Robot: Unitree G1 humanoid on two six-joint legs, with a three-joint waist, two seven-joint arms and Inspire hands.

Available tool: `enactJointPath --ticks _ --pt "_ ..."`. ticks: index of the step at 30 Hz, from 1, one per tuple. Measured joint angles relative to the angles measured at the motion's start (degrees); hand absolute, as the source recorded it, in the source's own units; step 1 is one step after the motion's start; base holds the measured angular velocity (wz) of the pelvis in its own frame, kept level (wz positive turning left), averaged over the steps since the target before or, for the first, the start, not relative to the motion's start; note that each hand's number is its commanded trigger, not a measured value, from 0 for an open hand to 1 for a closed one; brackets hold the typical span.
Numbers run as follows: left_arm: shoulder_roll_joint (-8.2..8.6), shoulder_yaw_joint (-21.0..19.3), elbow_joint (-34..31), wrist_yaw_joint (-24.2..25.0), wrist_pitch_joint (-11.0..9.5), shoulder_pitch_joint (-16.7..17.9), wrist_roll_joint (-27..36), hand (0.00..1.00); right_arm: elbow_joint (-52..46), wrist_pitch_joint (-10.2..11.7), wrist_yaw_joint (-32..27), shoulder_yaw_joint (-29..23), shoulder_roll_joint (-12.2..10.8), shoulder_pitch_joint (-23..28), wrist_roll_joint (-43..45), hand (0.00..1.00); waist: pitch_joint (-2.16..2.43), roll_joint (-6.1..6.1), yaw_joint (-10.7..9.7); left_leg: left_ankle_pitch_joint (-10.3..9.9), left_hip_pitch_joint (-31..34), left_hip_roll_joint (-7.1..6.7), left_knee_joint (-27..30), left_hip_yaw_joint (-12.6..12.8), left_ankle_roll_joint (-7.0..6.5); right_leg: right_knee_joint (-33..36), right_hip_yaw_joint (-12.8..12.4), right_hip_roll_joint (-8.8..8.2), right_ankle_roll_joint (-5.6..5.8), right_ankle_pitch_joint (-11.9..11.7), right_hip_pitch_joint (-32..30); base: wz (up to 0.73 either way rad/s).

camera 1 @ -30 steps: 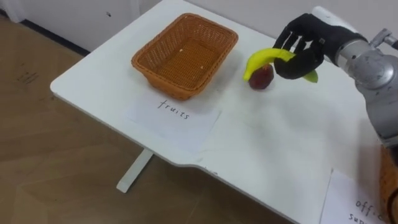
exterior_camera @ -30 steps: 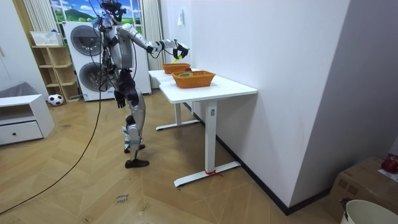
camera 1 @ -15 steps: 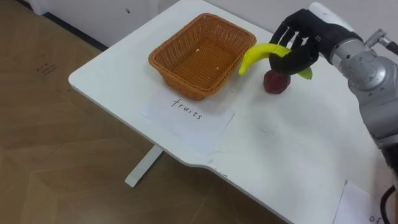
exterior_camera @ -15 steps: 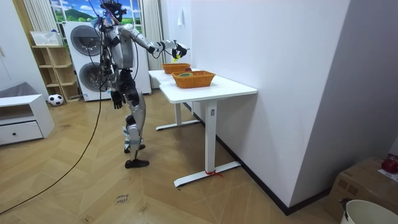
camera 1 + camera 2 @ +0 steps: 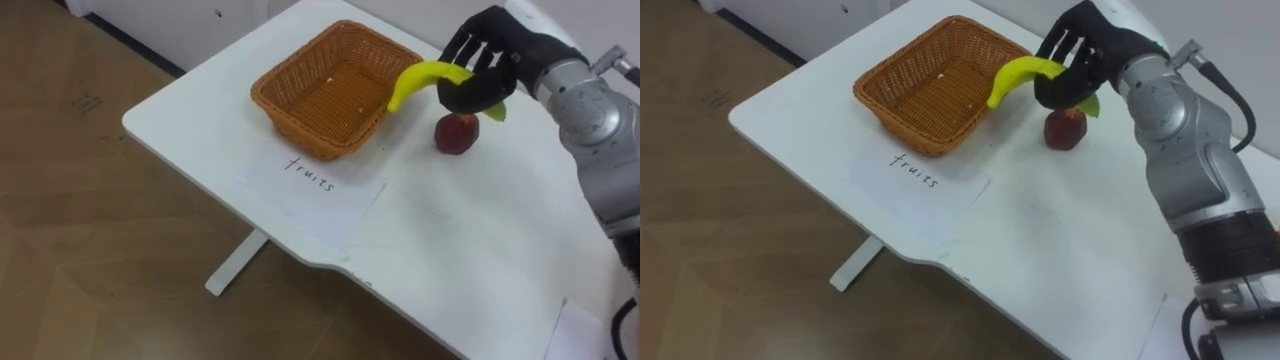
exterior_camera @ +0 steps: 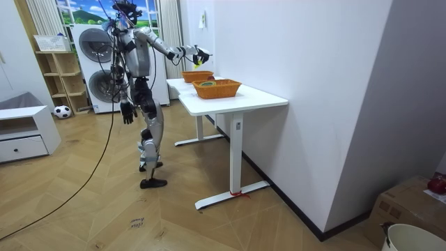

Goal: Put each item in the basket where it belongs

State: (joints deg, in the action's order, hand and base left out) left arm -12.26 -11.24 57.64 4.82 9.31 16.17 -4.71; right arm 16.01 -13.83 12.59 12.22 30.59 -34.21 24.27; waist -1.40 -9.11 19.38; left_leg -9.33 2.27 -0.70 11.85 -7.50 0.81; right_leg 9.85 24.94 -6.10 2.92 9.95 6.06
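A: Starting with the left eye view, what has the right hand (image 5: pixel 488 68) got?

B: Its fingers are curled round one end of a banana (image 5: pixel 420 80), which it holds in the air. The free yellow tip juts over the right rim of the fruit basket (image 5: pixel 300 138). I judge the carry is nearly done and the drop is the step in hand.

A: And the other fruit?

B: An apple (image 5: pixel 456 133) sits on the bench (image 5: pixel 470 250) just beside the basket's right side, below the hand and apart from it. The basket holds no fruit yet. A paper label (image 5: pixel 320 185) lies on the bench in front of it, which is why the banana is headed there.

A: Room view?

B: The robot stands at the bench's far end with its right arm stretched out over the farther basket. The left hand (image 6: pixel 126 111) hangs idle by its thigh, and I cannot tell whether it is open or closed. A second basket (image 6: pixel 216 88) sits nearer the camera. It is probably the one for office supplies, though it is too small there to be sure.

A: Right eye view?

B: The same grasp, dark fingers (image 5: pixel 1080 60) wrapped over the banana (image 5: pixel 1012 76). The fruit is held well above the wicker wall, I'd say so that it clears the rim rather than knocking it. Let go too early and it could land on the rim or the apple (image 5: pixel 1065 128), so a little more reach toward the basket's middle is wanted first
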Motion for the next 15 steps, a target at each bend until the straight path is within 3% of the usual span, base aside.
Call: enactJointPath --ticks 9,15 --pt "-0.34 -1.3 0.4 0.9 0.1 0.1 -0.8 0.00 5.6 0.0 -2.3 2.8 0.0 -3.0 1.0 1.00 0.12 -0.17 1.9 0.0 0.0 0.03 0.0 0.0 0.00 0.0 0.2 -0.01 0.18 0.1 -0.1 -0.01" --pt "-1.47 -1.6 0.2 0.9 0.7 0.1 -1.9 0.00 5.2 -0.1 -3.2 5.2 -0.1 -3.0 1.0 1.00 0.62 -0.92 3.2 0.0 -0.2 -0.07 0.0 -0.3 0.00 0.0 -0.4 0.00 0.23 0.2 0.4 0.03"
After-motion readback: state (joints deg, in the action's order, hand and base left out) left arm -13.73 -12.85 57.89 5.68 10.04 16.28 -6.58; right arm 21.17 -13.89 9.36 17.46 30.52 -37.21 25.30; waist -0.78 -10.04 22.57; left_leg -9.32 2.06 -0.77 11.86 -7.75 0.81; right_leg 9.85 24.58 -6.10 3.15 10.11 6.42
